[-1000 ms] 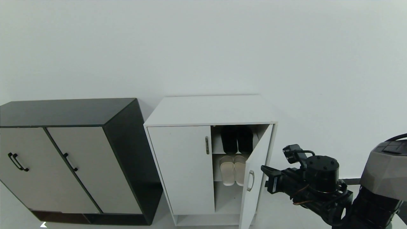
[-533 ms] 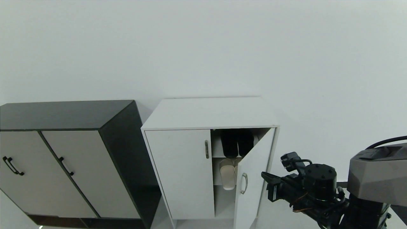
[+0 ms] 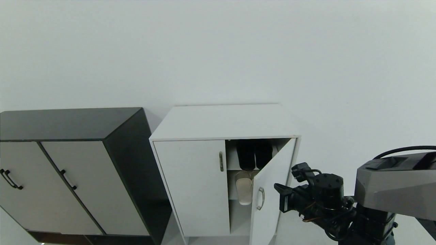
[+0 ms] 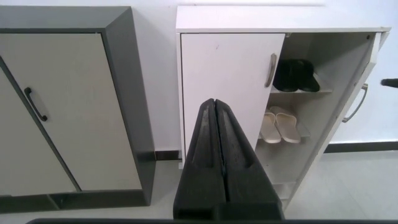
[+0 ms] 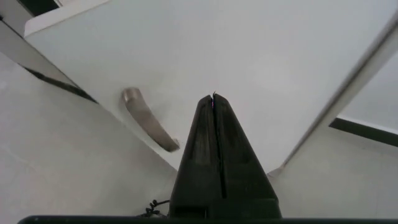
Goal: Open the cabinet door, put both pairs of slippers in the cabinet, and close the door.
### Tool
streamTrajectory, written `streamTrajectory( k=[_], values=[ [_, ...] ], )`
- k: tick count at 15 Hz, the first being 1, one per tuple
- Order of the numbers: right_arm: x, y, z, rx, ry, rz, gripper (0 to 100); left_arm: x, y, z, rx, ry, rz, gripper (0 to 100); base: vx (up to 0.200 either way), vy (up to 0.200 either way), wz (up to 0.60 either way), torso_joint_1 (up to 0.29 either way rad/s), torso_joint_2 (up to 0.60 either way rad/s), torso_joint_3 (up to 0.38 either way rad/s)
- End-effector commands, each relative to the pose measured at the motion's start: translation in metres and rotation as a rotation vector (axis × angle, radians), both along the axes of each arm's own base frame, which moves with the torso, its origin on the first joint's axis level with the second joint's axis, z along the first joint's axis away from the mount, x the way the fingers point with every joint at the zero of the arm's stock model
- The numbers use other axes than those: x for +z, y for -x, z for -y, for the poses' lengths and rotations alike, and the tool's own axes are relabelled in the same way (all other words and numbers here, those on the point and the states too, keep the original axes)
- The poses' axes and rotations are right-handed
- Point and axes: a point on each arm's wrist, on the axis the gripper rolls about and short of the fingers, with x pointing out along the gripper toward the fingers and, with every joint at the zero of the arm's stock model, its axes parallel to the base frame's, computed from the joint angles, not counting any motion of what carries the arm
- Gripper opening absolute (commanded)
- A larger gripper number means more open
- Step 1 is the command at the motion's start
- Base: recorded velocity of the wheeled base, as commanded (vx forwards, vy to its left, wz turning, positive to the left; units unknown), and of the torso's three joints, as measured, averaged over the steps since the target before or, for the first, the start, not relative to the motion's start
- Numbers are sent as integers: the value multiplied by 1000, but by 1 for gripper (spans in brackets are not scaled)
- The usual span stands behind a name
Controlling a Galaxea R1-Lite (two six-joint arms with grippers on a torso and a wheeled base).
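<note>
The right jaws are nearest. They are pressed together with nothing between them, and their tip is at the outer face of the cabinet's right door (image 3: 270, 177), just beside its curved metal handle (image 5: 148, 120). Whether the tip touches the panel cannot be told. The left jaws are also closed flat on each other and empty, well back from the furniture and facing the closed left door (image 4: 227, 81).

The right door stands partly ajar, angled out toward the robot, so a gap is left between its free edge and the left door. In the head view that edge covers part of the pale slippers (image 3: 244, 186), which lie side by side on the middle shelf. The left wrist view sees the whole pair through the gap. The black slippers (image 3: 253, 153) sit together on the shelf above them.

The white cabinet (image 3: 224, 120) stands on the grey floor (image 4: 348, 186) against a plain white wall (image 3: 218, 51). A dark skirting strip (image 4: 367, 147) runs along the wall's foot. The left door's own handle (image 3: 221, 161) is upright near its inner edge.

Just beside the white cabinet, on the robot's left, stands a dark cabinet (image 3: 68, 122), with a narrow strip of wall showing between the two. Its two grey doors (image 3: 95, 187) are closed, each with a black handle (image 3: 68, 179).
</note>
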Motion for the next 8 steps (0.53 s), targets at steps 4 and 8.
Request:
streamTrajectory(
  k=[4,8],
  values=[
    [-5,-30,-16,-8,-8,14,0,0,0,0,-1,0,0,0,0,0,0,0,0,0],
    [-3,-58,-30,-12,-18,29,0,0,0,0,-1,0,0,0,0,0,0,0,0,0]
  ],
)
